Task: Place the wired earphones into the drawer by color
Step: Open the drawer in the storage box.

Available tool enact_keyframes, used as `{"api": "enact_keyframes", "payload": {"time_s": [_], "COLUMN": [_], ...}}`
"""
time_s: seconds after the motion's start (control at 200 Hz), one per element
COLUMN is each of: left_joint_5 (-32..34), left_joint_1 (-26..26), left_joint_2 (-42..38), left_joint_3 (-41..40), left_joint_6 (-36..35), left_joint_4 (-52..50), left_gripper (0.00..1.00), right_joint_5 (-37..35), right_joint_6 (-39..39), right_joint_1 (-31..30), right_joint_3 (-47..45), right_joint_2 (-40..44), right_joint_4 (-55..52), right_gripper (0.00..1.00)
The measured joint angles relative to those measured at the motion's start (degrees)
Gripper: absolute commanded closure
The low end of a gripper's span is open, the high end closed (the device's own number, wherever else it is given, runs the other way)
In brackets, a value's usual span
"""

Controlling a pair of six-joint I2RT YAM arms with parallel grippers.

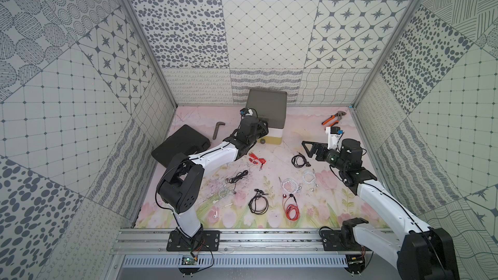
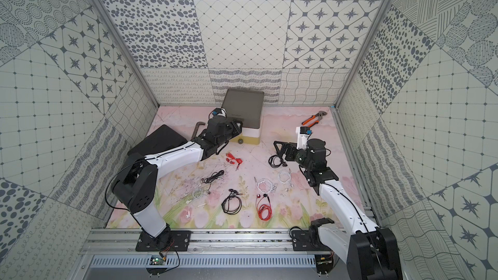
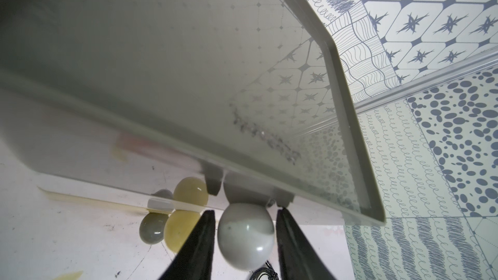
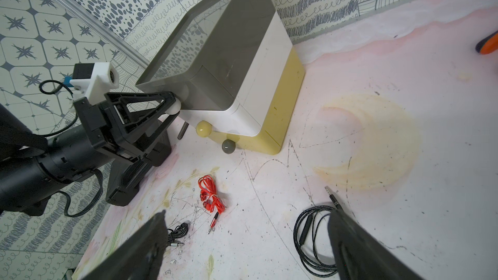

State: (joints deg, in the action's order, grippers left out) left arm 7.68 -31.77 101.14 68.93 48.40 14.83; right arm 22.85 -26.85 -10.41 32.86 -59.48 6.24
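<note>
The drawer [image 1: 269,111] [image 2: 246,109] stands at the back, with dark grey, white and mustard tiers. My left gripper [image 1: 265,127] [image 3: 245,211] is at its front. Its fingers stand close on either side of the white ball knob [image 3: 245,235] [image 4: 173,107] of the grey tier, with narrow gaps showing. Several wired earphones lie on the mat: red [image 1: 257,160] [image 4: 211,195], black [image 1: 299,160] [image 4: 310,238], black [image 1: 238,177], white [image 1: 289,184], red [image 1: 291,208]. My right gripper [image 1: 305,150] [image 4: 249,211] hangs open and empty just above the black bundle at the right.
A flat black case [image 1: 180,146] lies left of the drawer, beside a bent metal key [image 1: 217,129]. Orange-handled pliers [image 1: 332,118] lie at the back right. A yellow knob [image 4: 203,129] and a grey knob [image 4: 228,146] stick out below the white one. Patterned walls close three sides.
</note>
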Motion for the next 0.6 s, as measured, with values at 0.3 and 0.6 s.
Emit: {"api": "enact_keyframes", "payload": {"time_s": [0.3,0.6], "left_joint_5": [-0.3,-2.0], "left_joint_1": [0.0,0.0], "left_joint_2": [-0.4,-2.9], "left_joint_3": [-1.1,-4.5], "left_joint_6": [0.3,1.0], "left_joint_4": [1.4,2.6], "left_gripper": [0.69,0.72], "right_joint_5": [0.0,0.0], "right_joint_6": [0.0,-0.1], "right_joint_1": [0.0,0.0], "right_joint_3": [0.0,0.0], "right_joint_2": [0.0,0.0], "right_joint_4": [0.0,0.0], "right_gripper": [0.03,0.03]}}
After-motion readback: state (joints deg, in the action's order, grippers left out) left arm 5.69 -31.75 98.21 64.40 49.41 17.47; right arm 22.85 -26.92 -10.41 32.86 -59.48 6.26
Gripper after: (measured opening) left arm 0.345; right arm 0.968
